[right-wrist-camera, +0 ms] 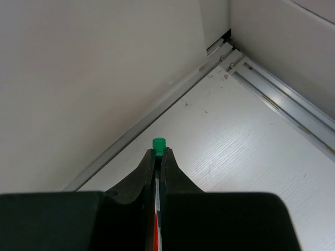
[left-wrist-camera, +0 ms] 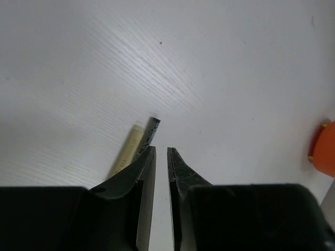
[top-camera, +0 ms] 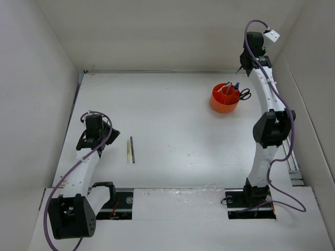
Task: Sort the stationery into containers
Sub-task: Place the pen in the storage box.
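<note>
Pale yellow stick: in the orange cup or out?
Out: the stick lies on the table beside a dark pencil, far from the cup.

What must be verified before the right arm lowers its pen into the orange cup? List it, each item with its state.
1. Right jaws gripping: ok, shut on the green-tipped pen.
2. Right jaws above the orange organiser cup: not ok, they hang toward the back corner, beyond the cup.
3. Cup upright: ok, pens stand in it.
4. Scissors inside the cup: cannot tell; handles show at its right rim.
5. Left jaws clear of the path: ok, slightly open and empty, near the pale yellow stick and dark pen lying on the table.
</note>
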Robot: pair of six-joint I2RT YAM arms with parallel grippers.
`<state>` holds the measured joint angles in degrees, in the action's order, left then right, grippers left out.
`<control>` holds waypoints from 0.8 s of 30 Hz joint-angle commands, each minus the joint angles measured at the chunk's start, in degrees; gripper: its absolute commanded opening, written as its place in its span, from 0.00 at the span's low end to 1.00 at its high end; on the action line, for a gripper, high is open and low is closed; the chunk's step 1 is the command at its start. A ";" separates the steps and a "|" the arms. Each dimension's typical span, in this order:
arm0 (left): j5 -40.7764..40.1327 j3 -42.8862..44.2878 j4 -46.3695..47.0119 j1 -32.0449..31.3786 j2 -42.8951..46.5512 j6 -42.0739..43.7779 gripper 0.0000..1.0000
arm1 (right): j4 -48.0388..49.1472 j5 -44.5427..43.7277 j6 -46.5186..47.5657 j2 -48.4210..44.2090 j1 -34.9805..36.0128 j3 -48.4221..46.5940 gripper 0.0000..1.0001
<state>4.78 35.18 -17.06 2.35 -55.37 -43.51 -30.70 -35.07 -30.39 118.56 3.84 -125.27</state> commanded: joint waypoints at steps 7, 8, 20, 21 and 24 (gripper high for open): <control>10.60 5.60 3.26 -1.38 -0.88 1.58 0.23 | 10.82 -5.79 6.65 -2.19 2.92 9.42 0.00; 11.21 5.60 3.26 -1.38 -1.40 2.10 0.23 | 11.70 -6.67 8.31 -2.20 3.54 10.13 0.00; 10.87 9.38 1.59 -4.99 -1.93 5.71 0.28 | 14.00 -15.19 13.24 -0.97 6.70 12.68 0.00; 10.87 9.90 1.59 -4.99 -1.93 6.32 0.28 | 14.78 -15.20 13.25 -0.97 7.23 13.73 0.00; 11.39 10.52 1.07 -4.99 -2.98 7.21 0.31 | 15.41 -17.23 14.57 -0.35 7.24 14.53 0.00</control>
<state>15.20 42.85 -15.75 -2.55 -57.60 -38.39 -18.79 -48.23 -18.22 118.61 10.24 -111.44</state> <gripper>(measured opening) 0.302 0.046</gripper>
